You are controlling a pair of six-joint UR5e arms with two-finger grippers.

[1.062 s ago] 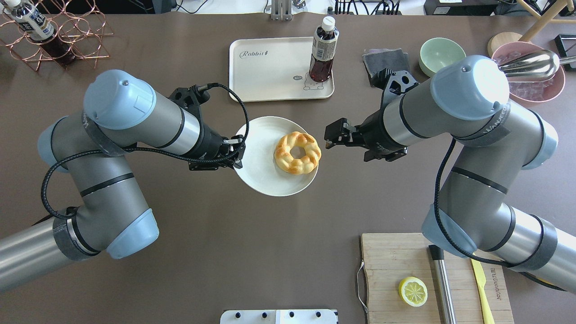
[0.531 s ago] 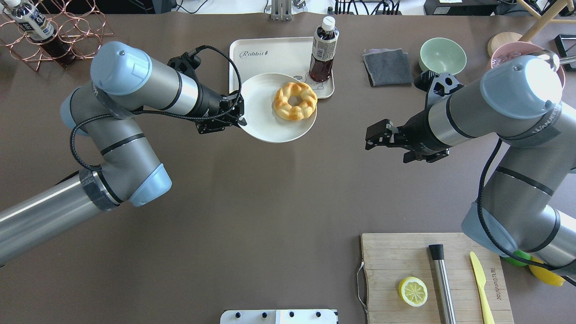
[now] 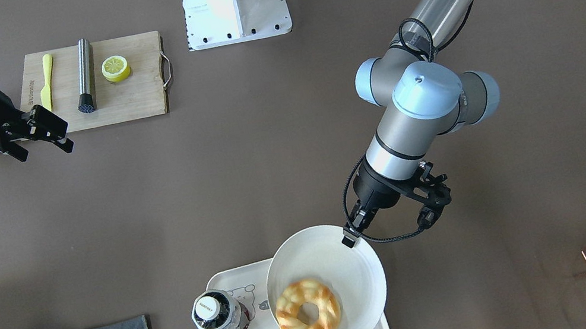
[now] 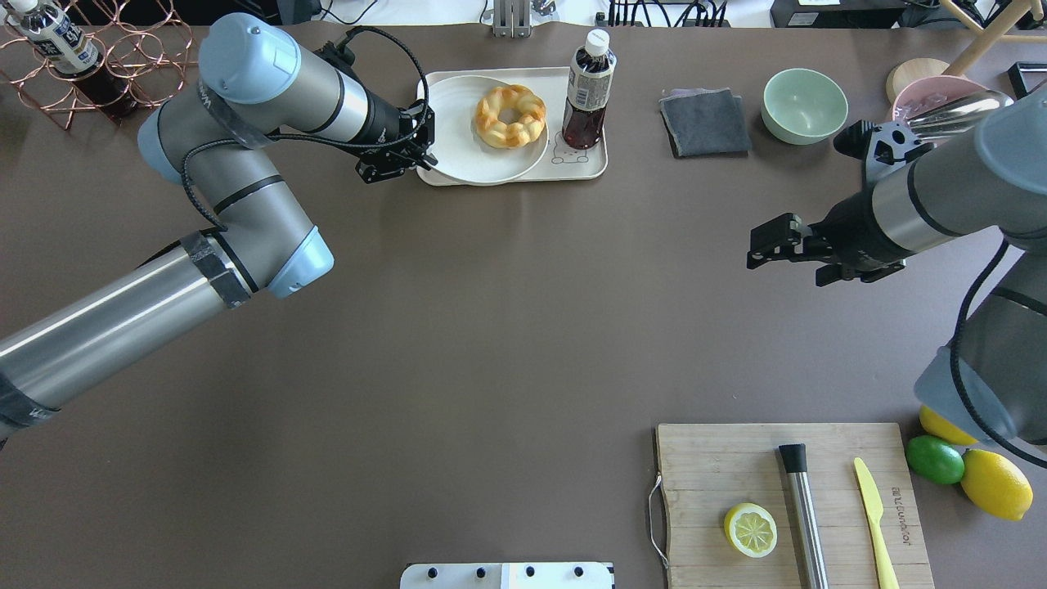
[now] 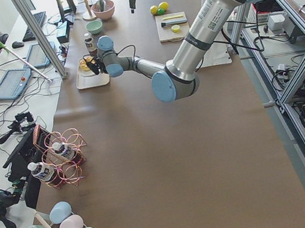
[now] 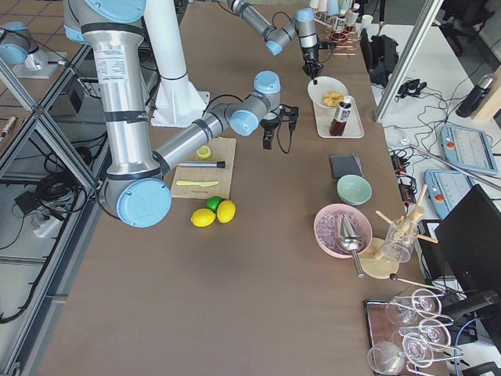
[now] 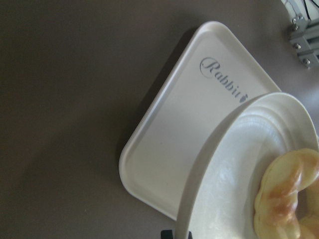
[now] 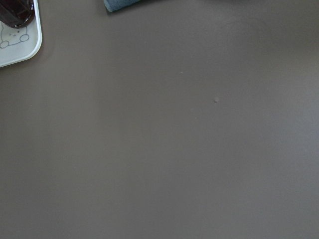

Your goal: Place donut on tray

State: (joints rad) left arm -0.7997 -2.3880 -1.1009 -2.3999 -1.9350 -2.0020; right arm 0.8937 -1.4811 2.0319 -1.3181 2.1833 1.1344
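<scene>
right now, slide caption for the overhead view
Left fingers hold the plate with the donut over the tray, beside the bottle.

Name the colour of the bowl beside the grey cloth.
Bowl: pale green, clearest in overhead view.

- donut (image 4: pixel 511 116): golden-yellow, with browned orange ridges
- tray (image 7: pixel 169 129): cream-white, grey "Rabbit" script, small outline cartoon print
- plate (image 4: pixel 458 151): plain white
- bench (image 4: pixel 491 327): dark brown
- bowl (image 4: pixel 804 105): pale green
- cloth (image 4: pixel 705 123): dark grey
- bottle (image 4: pixel 586 90): white cap, dark reddish-brown liquid
- lemon half (image 4: pixel 750 529): yellow
</scene>
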